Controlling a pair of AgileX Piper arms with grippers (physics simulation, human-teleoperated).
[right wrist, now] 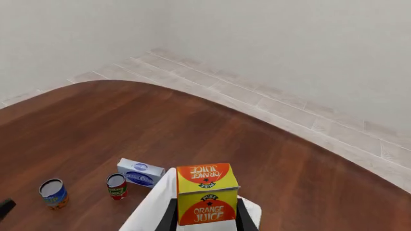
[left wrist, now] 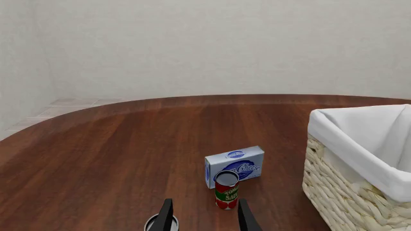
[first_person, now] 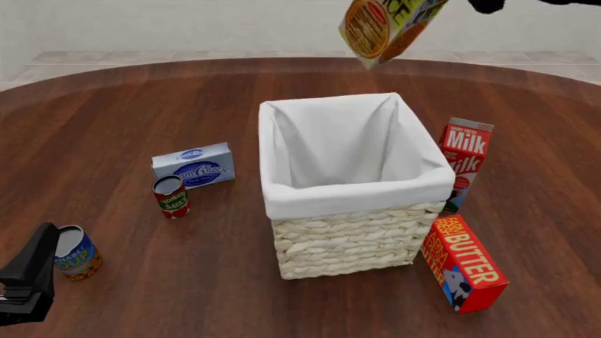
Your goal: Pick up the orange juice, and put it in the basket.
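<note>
Claw (right wrist: 205, 214) grips orange juice (right wrist: 207, 192) above basket (first_person: 357, 204).

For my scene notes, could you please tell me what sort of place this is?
Probably a simulated room set up as a kitchen or dining tabletop: a round dark wooden table with groceries such as a Milk carton and Butter box around a wicker basket, plain pale walls, and a tiled floor.

- large square cream wicker basket (first_person: 352, 239) mid-table, yellow gable-top orange juice carton (first_person: 385, 27) tilted in the air above its far rim
- red-and-white milk carton (first_person: 465, 163) right of basket, orange-red butter box (first_person: 462, 263) in front of it
- blue-white cheese box (first_person: 193, 165) left of basket, small red tomato sauce can (first_person: 171, 196) just in front, blue-labelled tin can (first_person: 75, 252) further front-left
</note>
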